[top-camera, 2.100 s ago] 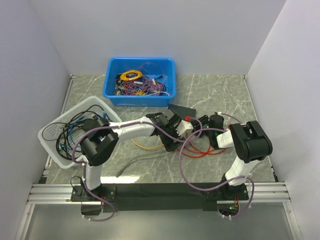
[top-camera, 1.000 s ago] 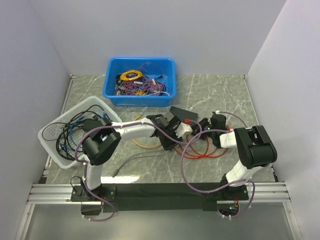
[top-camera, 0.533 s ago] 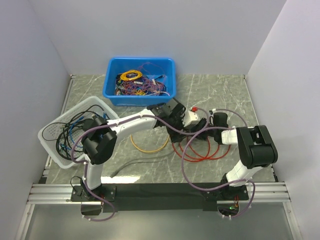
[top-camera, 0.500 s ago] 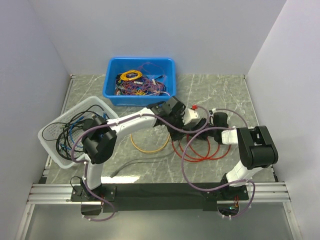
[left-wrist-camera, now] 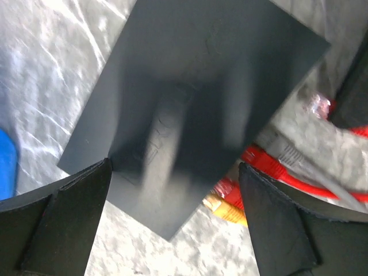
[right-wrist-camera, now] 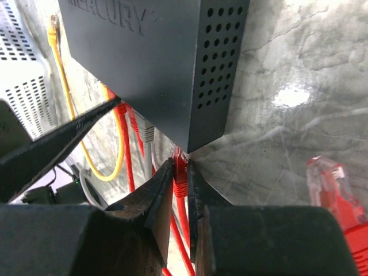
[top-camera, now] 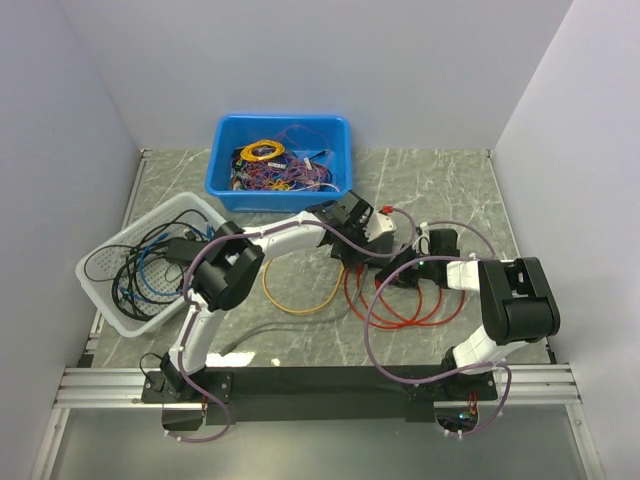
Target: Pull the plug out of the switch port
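From above: stretched to mid-table in front of the blue plastic bin (top-camera: 225, 175), over coiled red cable (top-camera: 400, 322). Left wrist: hovering with the left gripper (left-wrist-camera: 172, 167) spread wide, holding nothing, over the flat matte-black switch (left-wrist-camera: 195, 86). Right wrist: pinching the red plug (right-wrist-camera: 181, 179) tight in the right gripper (right-wrist-camera: 179, 167) at the switch's perforated corner.

Seen from above on the table (top-camera: 450, 180), the bin (top-camera: 275, 198) lay at eleven o'clock from the switch (left-wrist-camera: 190, 86) and the basket (top-camera: 100, 300) at nine o'clock. Cable loops (top-camera: 430, 312) lay at five o'clock, and the plug (right-wrist-camera: 179, 167) met the switch's corner.
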